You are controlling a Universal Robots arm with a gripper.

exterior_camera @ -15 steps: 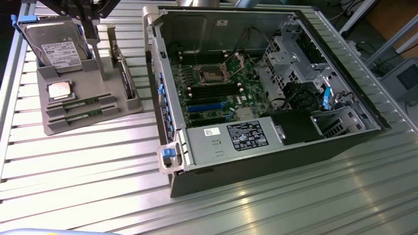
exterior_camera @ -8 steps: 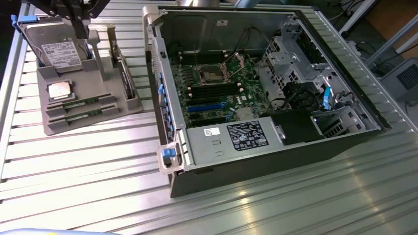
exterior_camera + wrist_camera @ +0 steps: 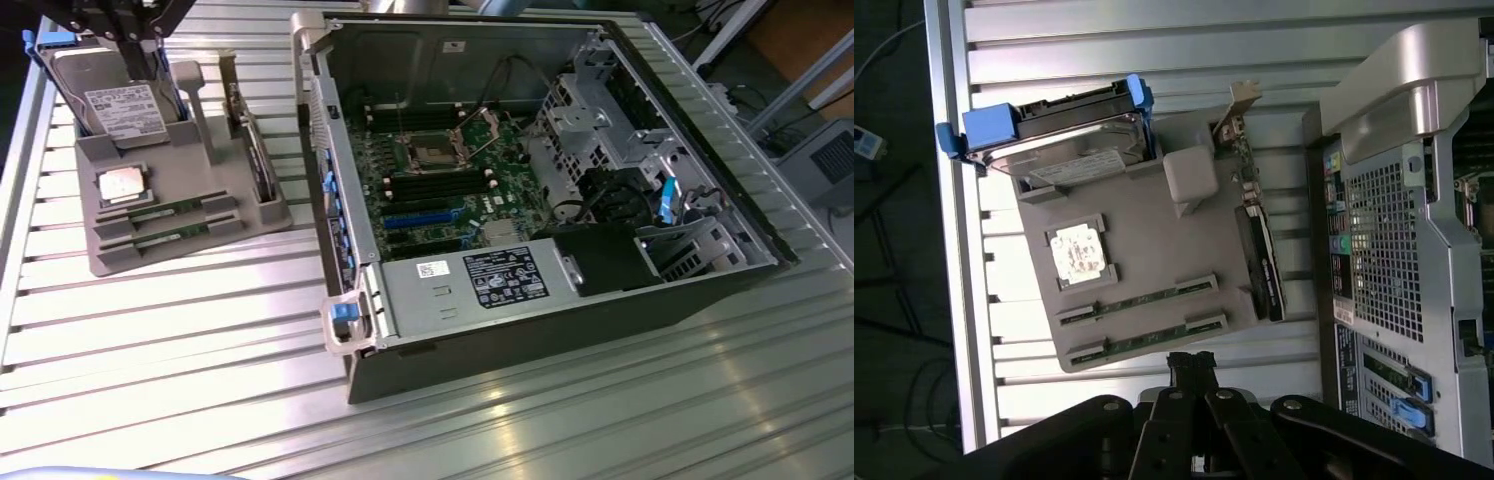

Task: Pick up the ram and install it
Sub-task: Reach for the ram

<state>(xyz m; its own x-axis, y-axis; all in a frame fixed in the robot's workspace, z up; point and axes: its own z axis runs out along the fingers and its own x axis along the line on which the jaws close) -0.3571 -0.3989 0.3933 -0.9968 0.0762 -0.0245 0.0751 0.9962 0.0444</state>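
**A:** Where's the ram [image 3: 1141, 298]?

**B:** In a groove of the grey tray [image 3: 1154, 235] on the surface [image 3: 1154, 60], just past the CPU [image 3: 1076, 250]. A second stick [image 3: 1149, 340] lies parallel in the next groove. Neither is in the computer case [image 3: 467, 40].

**A:** Fingers [image 3: 1182, 370]?

**B:** Pinched together, holding nothing. They hang above the tray, apart from both sticks, with no contact. The second stick looks the closer of the two.

**A:** Handling?

**B:** My read is light, stiff and thin, but fragile (chips and edge contacts won't like squeeze or bending). The smooth faces will likely slip or twist if gripped off-centre.

**A:** Where to grab?

**B:** Across the two flat faces, near mid-length, where the green strip is exposed. The tray's end blocks crowd both tips of the stick, so I'd stay off those. As the fingers stand, nothing fits between them.
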